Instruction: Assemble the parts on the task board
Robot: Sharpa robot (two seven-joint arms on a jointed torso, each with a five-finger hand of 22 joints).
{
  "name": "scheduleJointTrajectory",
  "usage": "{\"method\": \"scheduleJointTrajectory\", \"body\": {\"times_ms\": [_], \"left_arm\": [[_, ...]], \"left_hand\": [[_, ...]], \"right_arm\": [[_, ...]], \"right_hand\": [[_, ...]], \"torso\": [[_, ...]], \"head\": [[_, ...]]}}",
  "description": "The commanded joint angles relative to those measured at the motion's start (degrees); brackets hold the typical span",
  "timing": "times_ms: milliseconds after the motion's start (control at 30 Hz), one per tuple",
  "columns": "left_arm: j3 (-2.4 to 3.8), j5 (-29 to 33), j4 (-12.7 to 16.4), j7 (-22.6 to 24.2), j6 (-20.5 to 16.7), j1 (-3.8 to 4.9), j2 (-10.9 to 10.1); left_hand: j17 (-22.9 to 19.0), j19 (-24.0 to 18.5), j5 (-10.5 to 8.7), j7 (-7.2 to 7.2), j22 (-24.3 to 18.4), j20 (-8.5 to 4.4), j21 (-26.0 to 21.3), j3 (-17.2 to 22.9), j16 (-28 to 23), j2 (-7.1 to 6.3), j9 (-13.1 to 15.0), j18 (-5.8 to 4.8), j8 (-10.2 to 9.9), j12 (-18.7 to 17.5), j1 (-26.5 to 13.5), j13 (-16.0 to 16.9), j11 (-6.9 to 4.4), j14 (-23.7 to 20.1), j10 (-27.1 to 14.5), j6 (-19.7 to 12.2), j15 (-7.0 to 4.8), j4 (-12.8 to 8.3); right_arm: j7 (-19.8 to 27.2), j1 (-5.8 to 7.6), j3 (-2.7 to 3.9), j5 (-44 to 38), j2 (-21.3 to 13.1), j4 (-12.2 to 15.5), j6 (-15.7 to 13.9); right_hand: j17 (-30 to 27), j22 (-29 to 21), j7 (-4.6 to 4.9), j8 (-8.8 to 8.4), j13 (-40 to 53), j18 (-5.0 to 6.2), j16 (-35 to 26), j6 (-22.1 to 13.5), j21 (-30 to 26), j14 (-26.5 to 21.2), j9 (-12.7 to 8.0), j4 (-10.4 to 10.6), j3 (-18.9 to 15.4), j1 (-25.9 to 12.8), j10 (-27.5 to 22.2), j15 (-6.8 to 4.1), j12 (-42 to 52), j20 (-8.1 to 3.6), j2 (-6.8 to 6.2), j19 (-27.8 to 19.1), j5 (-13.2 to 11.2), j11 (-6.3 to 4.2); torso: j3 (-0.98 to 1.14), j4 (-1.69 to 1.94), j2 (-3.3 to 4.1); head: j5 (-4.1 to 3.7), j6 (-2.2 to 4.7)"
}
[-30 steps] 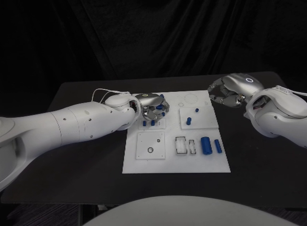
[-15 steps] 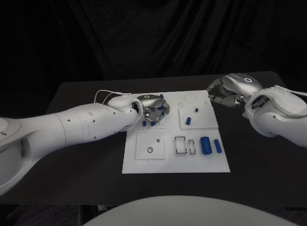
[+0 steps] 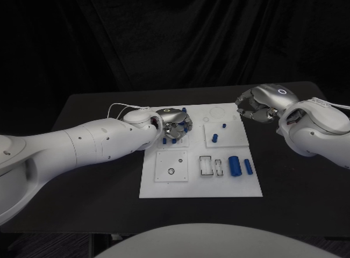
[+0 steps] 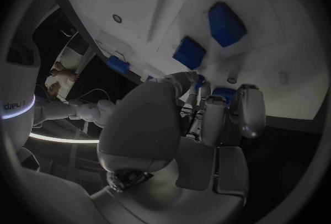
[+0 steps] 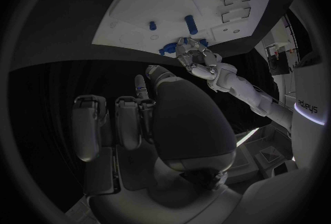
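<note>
Left hand (image 3: 173, 124) over board (image 3: 199, 185) far-left corner, fingers curled above small blue parts (image 3: 169, 141); grip unclear. Right hand (image 3: 257, 105) off board's far-right corner, curled, empty.

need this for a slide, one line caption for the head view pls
Left hand works over blue parts on the white task board while the right hand hovers off its far right corner.

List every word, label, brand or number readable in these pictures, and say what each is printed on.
"upa": the visible end of a word on the robot's white body, right wrist view.
A partial dark word on the white body in the left wrist view: too distorted to read.
The task board carries no readable text.
</note>
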Motion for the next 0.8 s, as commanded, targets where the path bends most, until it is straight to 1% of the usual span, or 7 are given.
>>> {"method": "scheduleJointTrajectory", "body": {"times_ms": [33, 200, 233, 367, 500, 700, 800], "left_arm": [[-0.06, -0.09, -0.09, 0.1, -0.19, -0.36, 0.2], [-0.06, -0.09, -0.13, 0.62, -1.1, -0.45, 0.15], [-0.06, -0.09, -0.13, 0.81, -1.43, -0.46, 0.13], [-0.06, -0.09, 0.04, 1.26, -2.86, -0.49, 0.02], [-0.06, -0.09, 0.54, 1.3, -5.05, -0.51, -0.24], [-0.06, -0.09, 1.2, 1.1, -7.33, -0.52, -0.85], [-0.06, -0.09, 2.04, 0.99, -8.34, -0.51, -1.57]], "left_hand": [[3.27, 0.39, -0.21, -0.02, 9.82, -0.08, 0.29, 0.13, 0.34, 0.64, -0.15, -0.42, 0.24, 0.45, 0.05, -0.02, -0.07, 0.42, 0.64, 0.54, 0.01, -0.51], [3.4, 0.76, -0.22, 0.06, 9.93, -0.19, 0.52, 0.12, 0.43, 1.1, -0.03, -0.49, 0.56, 0.9, 0.03, -0.04, -0.27, 0.66, 1.37, 1.07, -0.12, -0.73], [3.61, 1.17, -0.18, 0.11, 10.06, -0.31, 0.8, 0.09, 0.53, 1.54, 0.2, -0.57, 1.02, 1.32, 0.16, -0.03, -0.52, 0.94, 2.12, 1.67, -0.3, -0.96], [4.14, 2.15, -0.07, -0.01, 10.37, -0.69, 1.49, 0.02, 0.73, 2.03, 0.55, -0.78, 1.57, 1.91, 0.46, -0.13, -1.05, 1.63, 3.4, 2.13, -0.74, -1.52], [4.57, 3.67, 0.03, -0.03, 10.82, -1.53, 2.55, 0.04, 0.91, 3.25, 1.12, -1.12, 2.63, 3.0, 1.33, -0.35, -1.98, 2.48, 6.0, 3.31, -1.61, -2.49], [3.96, 4.03, 0.44, 0.11, 10.92, -1.82, 2.79, 0.0, 0.76, 3.64, 1.28, -1.2, 2.96, 3.29, 1.58, -0.49, -2.17, 2.23, 6.74, 3.63, -1.86, -2.86], [3.5, 3.97, 0.67, 0.28, 10.88, -1.91, 2.73, -0.11, 0.64, 3.68, 1.35, -1.18, 3.13, 3.32, 1.48, -0.6, -2.15, 1.98, 6.95, 3.84, -1.92, -2.87]], "right_arm": [[-0.47, -0.12, 0.03, -0.2, -0.09, 0.16, 0.37], [-0.52, -0.12, 0.03, -0.2, -0.17, 0.2, 0.4], [-0.53, -0.12, 0.03, -0.2, -0.18, 0.2, 0.42], [-0.54, -0.12, 0.03, -0.2, -0.19, 0.22, 0.47], [-0.52, -0.12, 0.03, -0.2, -0.22, 0.21, 0.5], [-0.49, -0.13, 0.03, -0.2, -0.28, 0.21, 0.54], [-0.48, -0.13, 0.03, -0.2, -0.37, 0.22, 0.55]], "right_hand": [[11.04, 13.71, -0.05, 0.09, 11.78, 0.58, -0.14, 0.33, -0.25, 4.75, -0.08, -0.01, 0.28, -0.58, 2.95, 0.29, -0.27, 0.44, 0.09, 4.02, 0.2, 0.39], [11.04, 13.71, -0.05, 0.09, 11.78, 0.58, -0.14, 0.33, -0.25, 4.75, -0.08, -0.01, 0.28, -0.58, 2.95, 0.29, -0.27, 0.44, 0.09, 4.02, 0.2, 0.39], [11.04, 13.71, -0.05, 0.09, 11.78, 0.58, -0.14, 0.33, -0.25, 4.75, -0.08, -0.01, 0.28, -0.58, 2.95, 0.29, -0.27, 0.44, 0.09, 4.02, 0.2, 0.39], [11.04, 13.71, -0.05, 0.09, 11.78, 0.58, -0.14, 0.33, -0.25, 4.75, -0.08, -0.01, 0.28, -0.58, 2.95, 0.29, -0.27, 0.44, 0.09, 4.02, 0.2, 0.39], [11.04, 13.71, -0.05, 0.09, 11.78, 0.58, -0.14, 0.33, -0.25, 4.75, -0.08, -0.01, 0.28, -0.58, 2.95, 0.29, -0.27, 0.44, 0.09, 4.02, 0.2, 0.39], [11.04, 13.71, -0.05, 0.09, 11.78, 0.58, -0.14, 0.33, -0.25, 4.75, -0.08, -0.01, 0.28, -0.58, 2.95, 0.29, -0.27, 0.44, 0.09, 4.02, 0.2, 0.39], [11.0, 13.69, -0.07, 0.08, 11.82, 0.6, -0.19, 0.38, -0.31, 4.74, -0.12, 0.02, 0.37, -0.63, 2.99, 0.28, -0.23, 0.44, 0.13, 3.98, 0.22, 0.37]], "torso": [[-0.03, -0.01, -0.02], [0.02, -0.02, -0.01], [0.03, 0.0, 0.01], [0.02, 0.01, 0.0], [0.02, -0.02, -0.02], [-0.01, 0.02, -0.01], [-0.02, 0.04, -0.02]], "head": [[0.04, -0.01], [0.02, -0.01], [0.01, -0.01], [0.01, -0.01], [0.13, -0.01], [0.08, -0.01], [0.01, -0.01]]}}
